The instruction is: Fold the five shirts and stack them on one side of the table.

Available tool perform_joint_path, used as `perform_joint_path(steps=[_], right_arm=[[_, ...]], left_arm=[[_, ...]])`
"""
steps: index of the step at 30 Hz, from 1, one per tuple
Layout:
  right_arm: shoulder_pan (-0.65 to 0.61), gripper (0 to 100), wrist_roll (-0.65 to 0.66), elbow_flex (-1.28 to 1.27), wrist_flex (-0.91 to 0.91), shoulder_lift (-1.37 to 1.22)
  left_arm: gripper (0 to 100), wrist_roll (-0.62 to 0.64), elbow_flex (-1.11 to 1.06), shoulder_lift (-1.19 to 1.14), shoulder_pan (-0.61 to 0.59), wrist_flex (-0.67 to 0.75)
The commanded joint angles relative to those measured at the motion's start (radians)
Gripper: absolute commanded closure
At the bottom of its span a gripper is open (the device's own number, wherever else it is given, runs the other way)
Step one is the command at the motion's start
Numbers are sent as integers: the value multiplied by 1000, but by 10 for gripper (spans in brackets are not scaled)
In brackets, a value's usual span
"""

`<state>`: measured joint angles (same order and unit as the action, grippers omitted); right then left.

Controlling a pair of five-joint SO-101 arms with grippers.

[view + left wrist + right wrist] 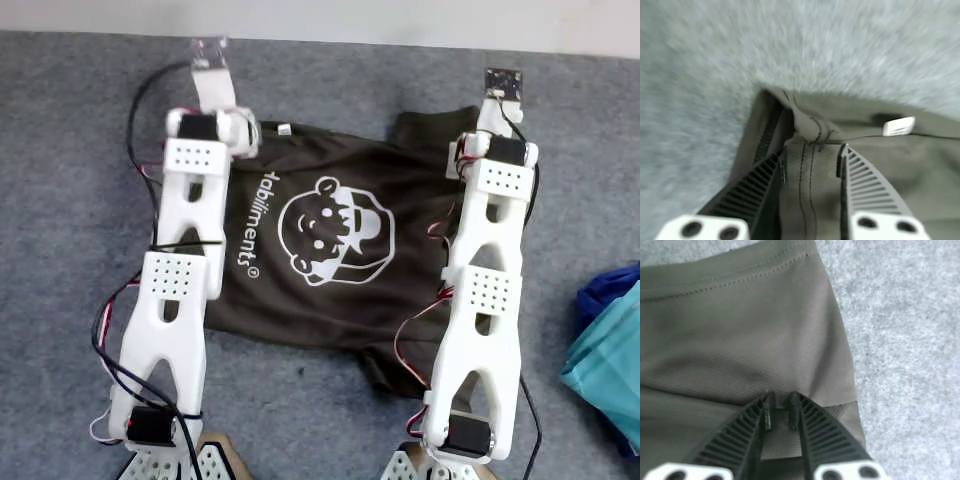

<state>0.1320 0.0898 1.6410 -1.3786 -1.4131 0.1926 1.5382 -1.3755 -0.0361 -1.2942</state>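
A dark olive shirt [320,290] with a white cartoon print lies spread on the grey carpeted table, between my two arms. My left gripper [812,157] is open at the shirt's far left corner. Its fingers straddle a stitched seam of the shirt [810,200], near the white label [898,126]. My right gripper [781,400] is slightly open on the shirt [740,330], close to its far right edge. In the high view the left arm [185,250] covers the shirt's left side and the right arm [490,270] its right side.
A heap of blue and teal shirts [612,345] lies at the table's right edge. Bare grey carpet [60,200] stretches left of the left arm and beyond the shirt's far edge. Cables run along both arms.
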Motion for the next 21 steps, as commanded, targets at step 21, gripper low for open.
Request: perform_joint_path(steps=[21], right_arm=[[12, 926, -12, 104, 154, -36]], left_arm=[[993, -49, -2, -35, -35, 453]])
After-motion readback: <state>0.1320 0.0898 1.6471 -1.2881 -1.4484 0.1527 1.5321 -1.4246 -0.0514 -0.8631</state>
